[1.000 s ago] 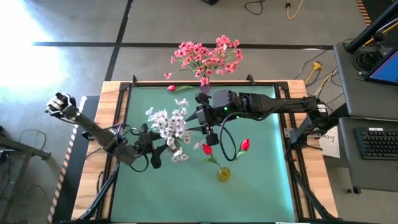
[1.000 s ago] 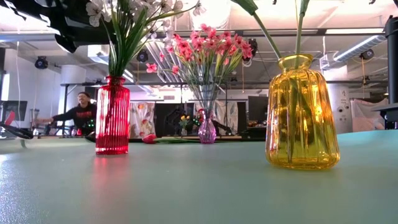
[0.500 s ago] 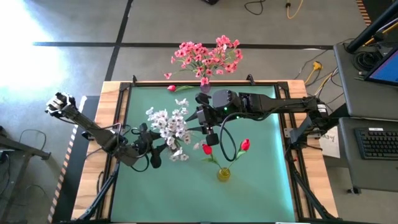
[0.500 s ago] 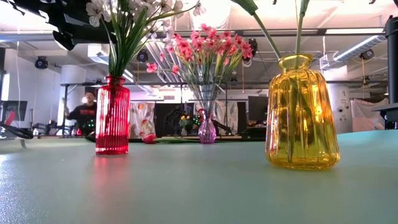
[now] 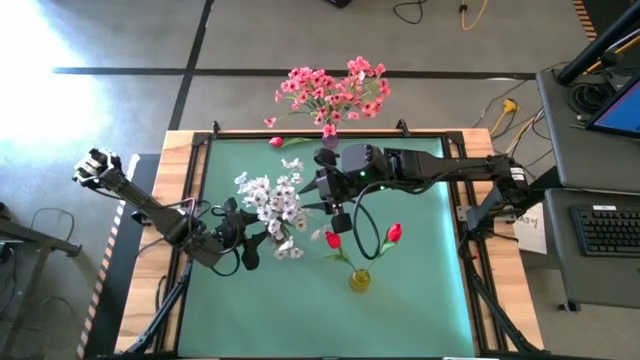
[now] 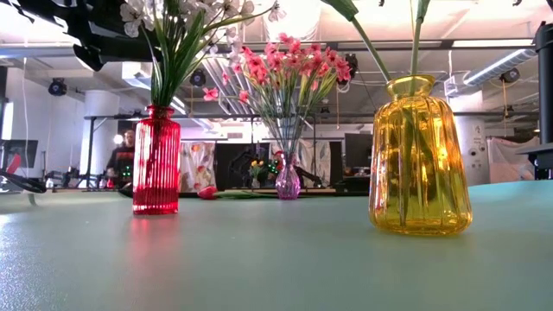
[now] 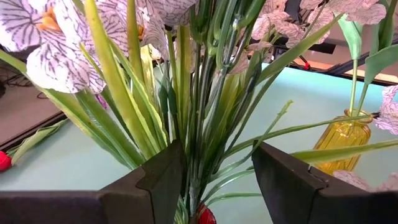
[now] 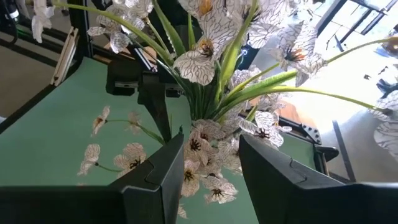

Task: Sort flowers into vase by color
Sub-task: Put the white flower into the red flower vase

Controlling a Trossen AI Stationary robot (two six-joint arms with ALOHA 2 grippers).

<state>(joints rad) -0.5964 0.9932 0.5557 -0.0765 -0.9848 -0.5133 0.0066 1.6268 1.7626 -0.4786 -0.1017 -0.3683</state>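
Note:
White-blossom sprays [image 5: 272, 200] stand in a red ribbed vase [image 6: 156, 160]. My left gripper [image 5: 258, 243] is open, and its fingers stand on either side of the green stems [image 7: 199, 124] just above the vase mouth [image 7: 202, 216]. My right gripper [image 5: 337, 212] is open over the right side of the white bunch, with blossoms [image 8: 202, 152] between its fingers. Pink sprays [image 5: 330, 88] stand in a purple vase [image 6: 288, 183] at the far edge. Two red buds [image 5: 394, 233] stand in a yellow vase [image 6: 420, 155]. My left gripper comes level from the table's left, with the bundle of stems [image 7: 186, 143] between its open fingers; leaves lie against the fingers' inner sides, but I cannot tell whether they touch. My right gripper comes in at a slant over the white blossoms [image 8: 211, 134]; whether its open fingers touch them I cannot tell.
A loose red bud [image 5: 275, 142] lies on the green mat near the far edge. Bare mat [image 5: 420, 300] stretches along the near side. The table has a wooden rim [image 5: 180, 150]. A person stands in the room beyond [image 6: 125, 151].

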